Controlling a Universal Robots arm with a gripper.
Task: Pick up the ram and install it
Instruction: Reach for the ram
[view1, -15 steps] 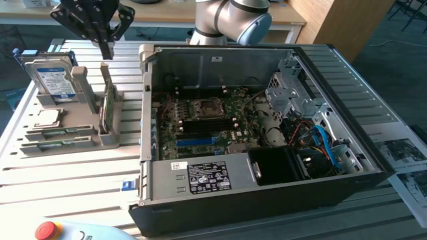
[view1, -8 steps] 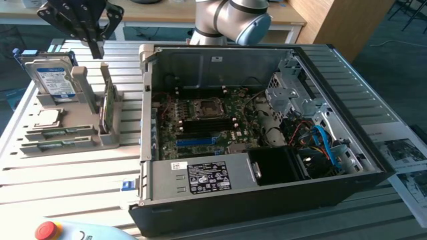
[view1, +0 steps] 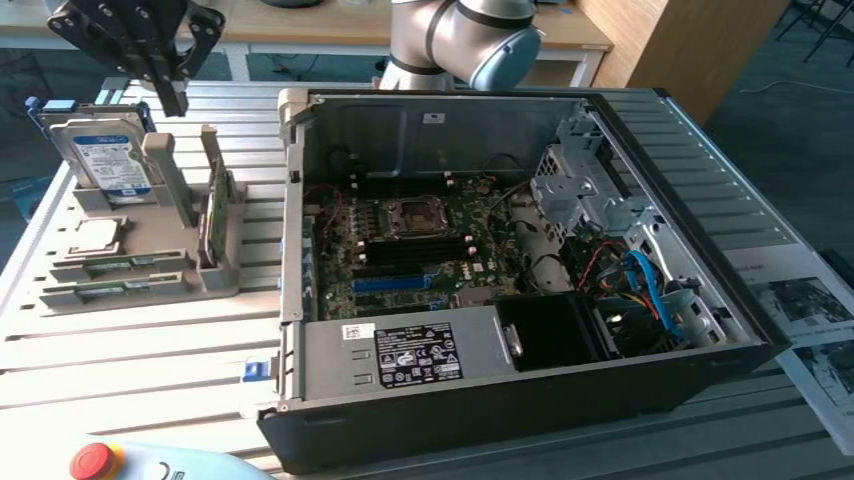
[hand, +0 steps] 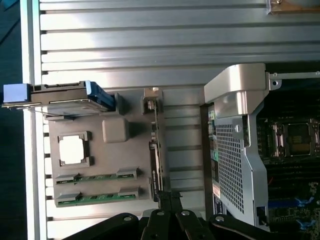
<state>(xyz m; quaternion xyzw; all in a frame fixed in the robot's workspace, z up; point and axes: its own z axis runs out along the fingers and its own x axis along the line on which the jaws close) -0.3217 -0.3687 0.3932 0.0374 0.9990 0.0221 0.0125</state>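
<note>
Hovering empty, fingers pressed together, the gripper is positioned off to the right of the ram, stood on edge in the grey holder below; if lowered onto it unopened, the ram's top edge could be struck and cracked.

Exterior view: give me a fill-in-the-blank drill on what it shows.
1. The hard drive stands ___ in the grey holder.
2. The computer case lies with its top side ___, showing the motherboard.
3. The round button in the exterior view's lower left corner is coloured ___.
4. The gripper has its jaws ___.

Missing words: upright; open; red; shut.
</note>
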